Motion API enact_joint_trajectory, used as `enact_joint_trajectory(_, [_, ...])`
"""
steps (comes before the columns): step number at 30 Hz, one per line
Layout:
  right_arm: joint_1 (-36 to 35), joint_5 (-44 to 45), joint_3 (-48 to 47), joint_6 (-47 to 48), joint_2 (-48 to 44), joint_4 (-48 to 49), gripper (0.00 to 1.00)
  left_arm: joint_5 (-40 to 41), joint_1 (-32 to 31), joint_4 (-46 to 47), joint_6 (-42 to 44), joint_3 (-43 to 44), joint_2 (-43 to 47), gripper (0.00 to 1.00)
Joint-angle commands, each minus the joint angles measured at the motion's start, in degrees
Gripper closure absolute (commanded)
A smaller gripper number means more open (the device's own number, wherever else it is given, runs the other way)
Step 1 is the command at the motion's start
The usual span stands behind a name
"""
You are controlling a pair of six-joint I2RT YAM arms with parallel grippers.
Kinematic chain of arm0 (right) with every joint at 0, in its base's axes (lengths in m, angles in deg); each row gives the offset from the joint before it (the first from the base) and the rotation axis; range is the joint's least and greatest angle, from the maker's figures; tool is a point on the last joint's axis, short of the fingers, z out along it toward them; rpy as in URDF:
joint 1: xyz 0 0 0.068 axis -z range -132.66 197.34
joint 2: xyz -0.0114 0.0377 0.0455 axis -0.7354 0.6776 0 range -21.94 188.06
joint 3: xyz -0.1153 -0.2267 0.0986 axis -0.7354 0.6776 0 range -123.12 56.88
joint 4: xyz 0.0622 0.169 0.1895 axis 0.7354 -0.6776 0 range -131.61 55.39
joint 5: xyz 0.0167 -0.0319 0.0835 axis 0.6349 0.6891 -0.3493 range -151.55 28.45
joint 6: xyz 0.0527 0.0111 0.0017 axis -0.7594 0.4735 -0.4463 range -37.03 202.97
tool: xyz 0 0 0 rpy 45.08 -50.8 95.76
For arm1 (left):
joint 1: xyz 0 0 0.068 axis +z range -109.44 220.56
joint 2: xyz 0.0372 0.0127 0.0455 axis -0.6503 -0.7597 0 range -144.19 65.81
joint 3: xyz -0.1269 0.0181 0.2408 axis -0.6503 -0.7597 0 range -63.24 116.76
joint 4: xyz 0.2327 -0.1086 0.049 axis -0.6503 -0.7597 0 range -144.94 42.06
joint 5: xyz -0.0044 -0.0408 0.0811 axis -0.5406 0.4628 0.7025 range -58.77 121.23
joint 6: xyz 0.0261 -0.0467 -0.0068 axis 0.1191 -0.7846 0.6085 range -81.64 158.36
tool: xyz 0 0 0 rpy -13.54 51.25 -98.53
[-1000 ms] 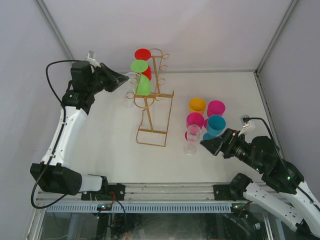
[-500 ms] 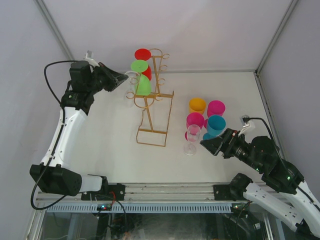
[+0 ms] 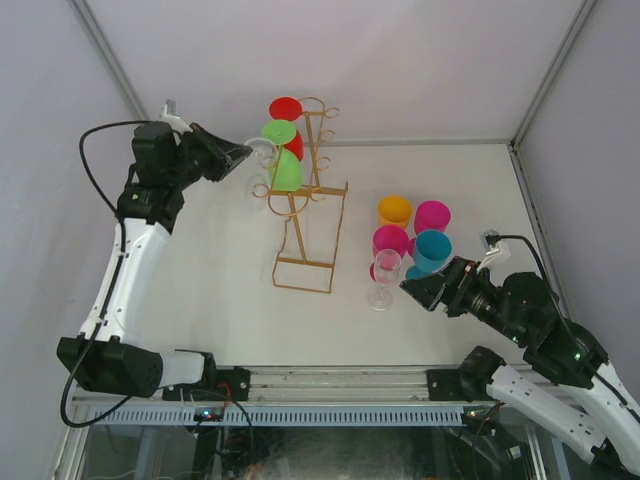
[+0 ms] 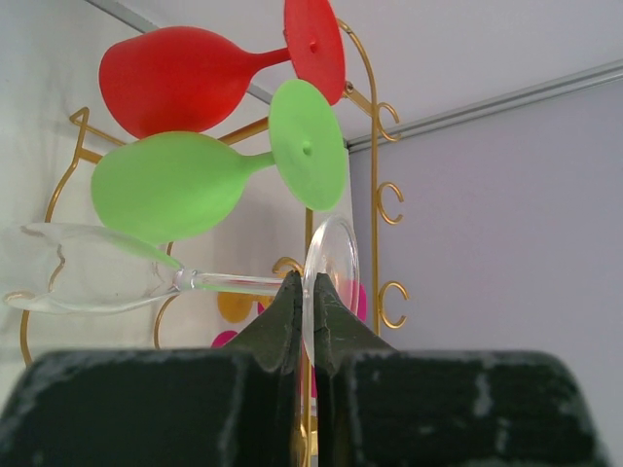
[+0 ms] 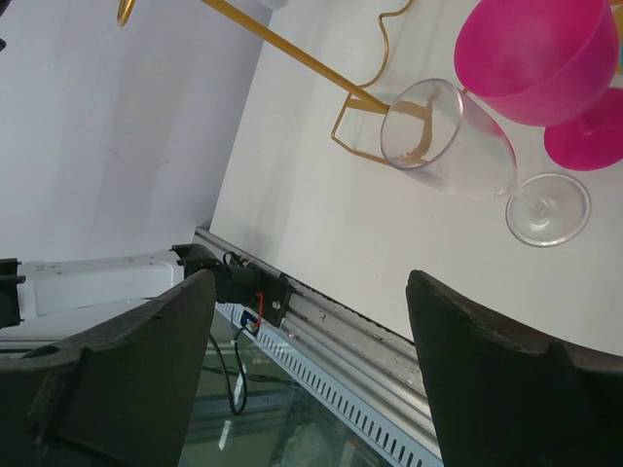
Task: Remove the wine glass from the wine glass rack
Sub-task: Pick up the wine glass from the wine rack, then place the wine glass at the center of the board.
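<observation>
The gold wire wine glass rack [image 3: 305, 225] stands in the middle of the table. A red wine glass [image 3: 287, 108] and a green wine glass [image 3: 283, 165] hang on its left hooks. My left gripper [image 3: 243, 155] is shut on the round foot of a clear wine glass [image 3: 263, 152] at the rack's upper left. In the left wrist view this clear wine glass [image 4: 78, 268] lies level, with its foot pinched edge-on by my left gripper [image 4: 310, 282] below the green wine glass [image 4: 165, 185]. My right gripper [image 3: 412, 288] is open and holds nothing.
A second clear glass [image 3: 383, 280] stands on the table just left of my right gripper, also seen in the right wrist view [image 5: 458, 146]. Behind it stand orange [image 3: 394, 210], magenta [image 3: 432, 215] and teal [image 3: 432, 248] glasses. White walls close the left, back and right.
My left arm has shifted slightly left and back with the clear wine glass still pinched. The right arm has not moved.
</observation>
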Motion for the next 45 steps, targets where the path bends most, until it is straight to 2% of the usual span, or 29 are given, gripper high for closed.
enact_joint_trajectory(1, [0.3, 0.5, 0.1, -0.7, -0.4, 1.2, 0.21, -0.2, 0.4, 5.2, -1.0, 3.6, 3.4, 1.00])
enact_joint_trajectory(6, [0.3, 0.4, 0.1, -0.5, -0.3, 1.4, 0.21, 1.1, 0.5, 4.1, 0.2, 3.7, 3.9, 1.00])
enact_joint_trajectory(11, [0.3, 0.5, 0.1, -0.5, -0.6, 1.6, 0.21, 10.2, 0.7, 1.9, 5.1, 3.5, 7.5, 1.00])
enact_joint_trajectory(15, [0.3, 0.4, 0.1, -0.2, -0.7, 2.1, 0.21, 17.5, 0.8, -4.0, 10.7, 5.4, 9.5, 1.00])
enact_joint_trajectory(20, [0.3, 0.2, 0.1, -0.6, -0.8, 2.5, 0.22, 24.1, 0.7, -6.3, 13.3, 0.2, 14.9, 1.00])
enact_joint_trajectory(27, [0.3, -0.8, 1.3, -1.0, -1.4, 5.8, 0.22, 28.3, 0.7, -7.5, 13.7, -11.7, 24.6, 1.00])
enact_joint_trajectory(31, [0.3, -2.0, 2.2, -1.4, -2.1, 9.0, 0.22, 27.1, 0.7, -9.3, 13.0, -18.7, 30.3, 1.00])
enact_joint_trajectory(36, [0.3, -3.9, 4.1, -2.4, -2.9, 13.3, 0.22, 24.4, -0.7, -16.7, 16.8, -22.6, 34.7, 1.00])
enact_joint_trajectory(40, [0.3, -4.9, 5.6, -2.8, -3.0, 16.6, 0.22, 20.8, -2.5, -19.7, 15.4, -27.7, 40.2, 1.00])
enact_joint_trajectory(43, [0.3, -5.5, 6.3, -3.2, -2.7, 18.4, 0.22, 17.8, -7.6, -19.9, 13.4, -32.7, 44.9, 1.00])
enact_joint_trajectory(45, [0.3, -6.2, 6.5, -3.2, -2.4, 19.5, 0.22, 19.2, -13.4, -20.6, 12.3, -35.4, 47.8, 1.00])
